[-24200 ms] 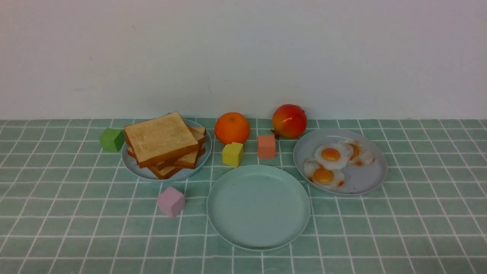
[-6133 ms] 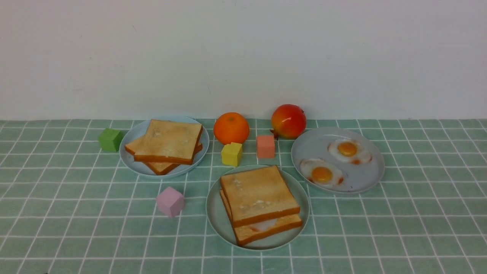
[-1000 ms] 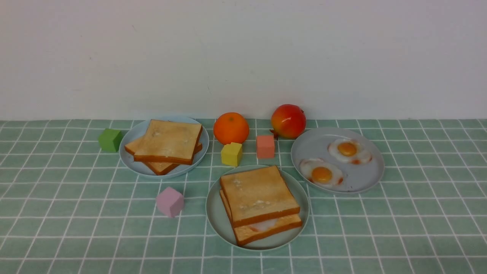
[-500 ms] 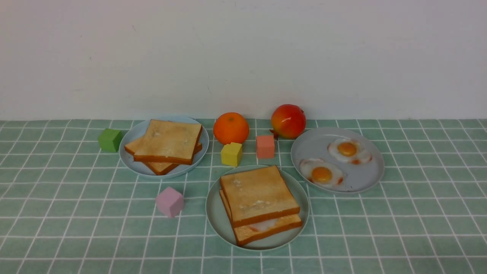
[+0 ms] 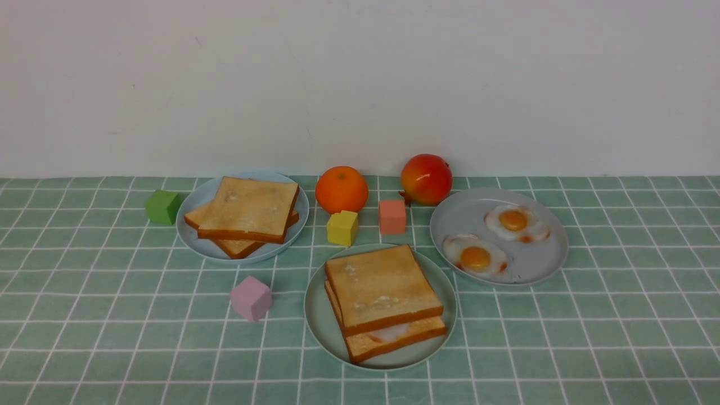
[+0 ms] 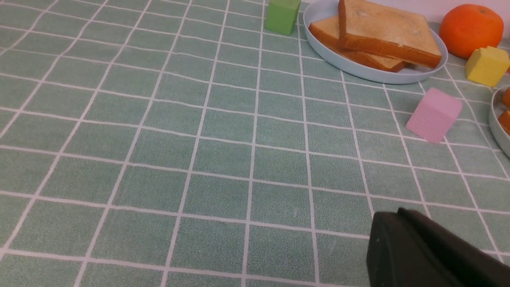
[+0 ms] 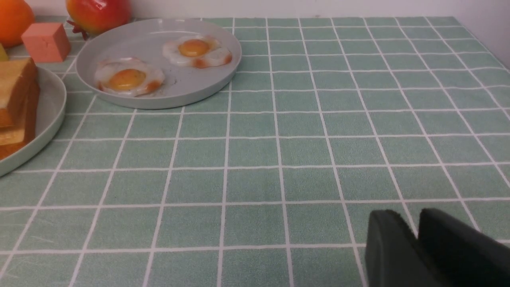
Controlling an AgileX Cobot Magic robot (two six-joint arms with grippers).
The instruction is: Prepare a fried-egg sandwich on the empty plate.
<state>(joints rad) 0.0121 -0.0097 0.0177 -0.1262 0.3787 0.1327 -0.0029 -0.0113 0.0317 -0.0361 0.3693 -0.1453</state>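
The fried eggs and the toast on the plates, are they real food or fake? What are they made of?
Probably fake. The fried eggs look like glossy moulded plastic or rubber: shiny whites, perfectly round yolks. The fried-egg sandwich toast looks like matte foam or soft plastic: very even crusts, sharp square edges, though I cannot be sure. The plate under it looks like smooth matte plastic.

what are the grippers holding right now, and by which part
Nothing is held. The left gripper is shut on nothing, and the right gripper has only a narrow empty gap between its fingers. Both hang over bare tablecloth, away from the fried-egg sandwich.
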